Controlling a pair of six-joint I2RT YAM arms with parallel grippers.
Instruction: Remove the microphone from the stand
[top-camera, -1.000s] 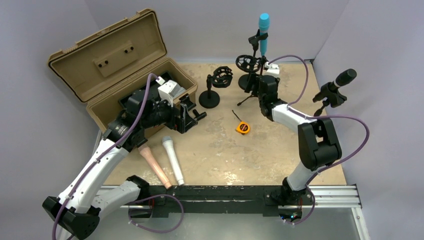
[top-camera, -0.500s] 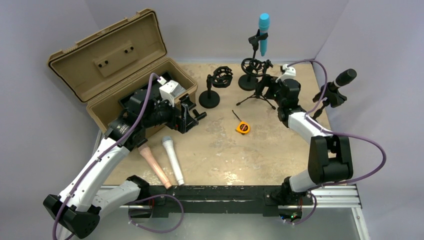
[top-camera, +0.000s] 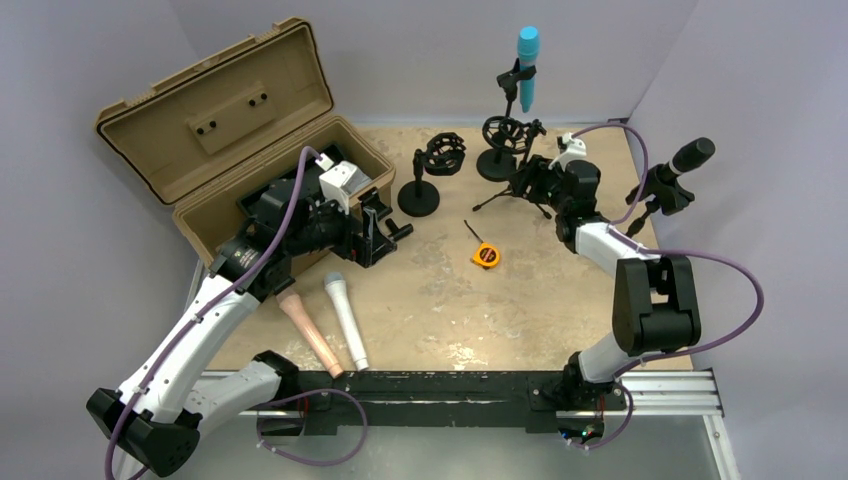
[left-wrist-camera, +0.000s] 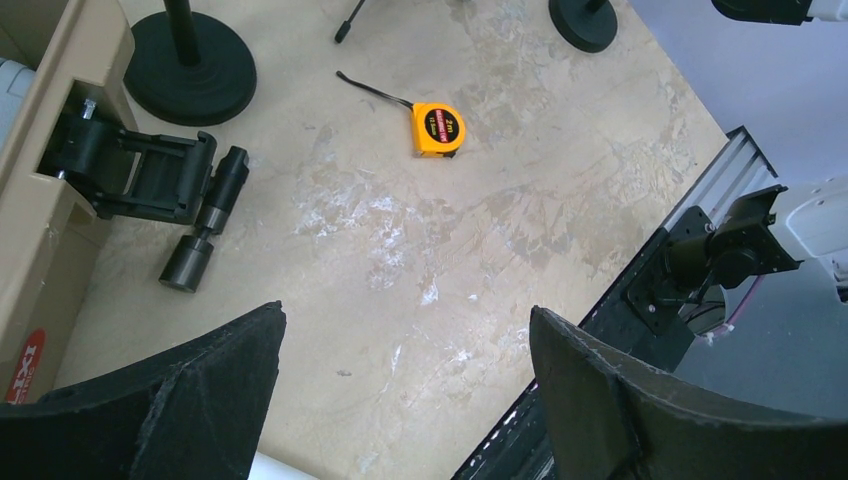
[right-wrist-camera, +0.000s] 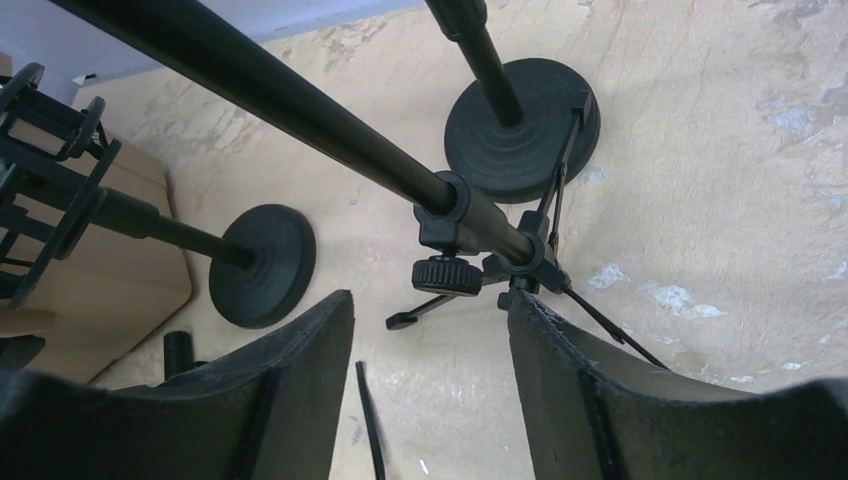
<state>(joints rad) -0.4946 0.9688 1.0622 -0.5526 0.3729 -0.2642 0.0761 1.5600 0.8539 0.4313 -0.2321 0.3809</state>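
The desk (top-camera: 450, 300) is a beige slab, mottled and scuffed with chalky white patches. The blue microphone (top-camera: 527, 62) sits in its clip at the top of a round-based stand at the far edge, a smooth turquoise cylinder with the head up. The tripod stand is matte black tubing with a ribbed knob at the hub and thin wire-like legs splayed on the desk.

We see the right gripper (right-wrist-camera: 430, 330) down low by that hub. Its jaws are apart with the pole running across the gap between them, and we can't spot any contact. The pads look like rough black foam. The left gripper (left-wrist-camera: 405, 330) hangs over bare desk next to the tan hard-plastic case (top-camera: 230, 130), which has its lid open. Its jaws are spread wide with nothing between them.

The tripod and another stand with a heavy round base (right-wrist-camera: 520, 130) carry cage-shaped shock mounts. A black microphone (top-camera: 690, 157) sits tilted in a clip at the right edge. A pinkish microphone (top-camera: 310, 335) and a white microphone (top-camera: 345, 320) lie side by side near the left arm.

For writing, the orange tape measure (left-wrist-camera: 438, 128) has "3m" on its label. There's a red sticker (left-wrist-camera: 20, 365) on the case front, but it's cut off and we can't read it.
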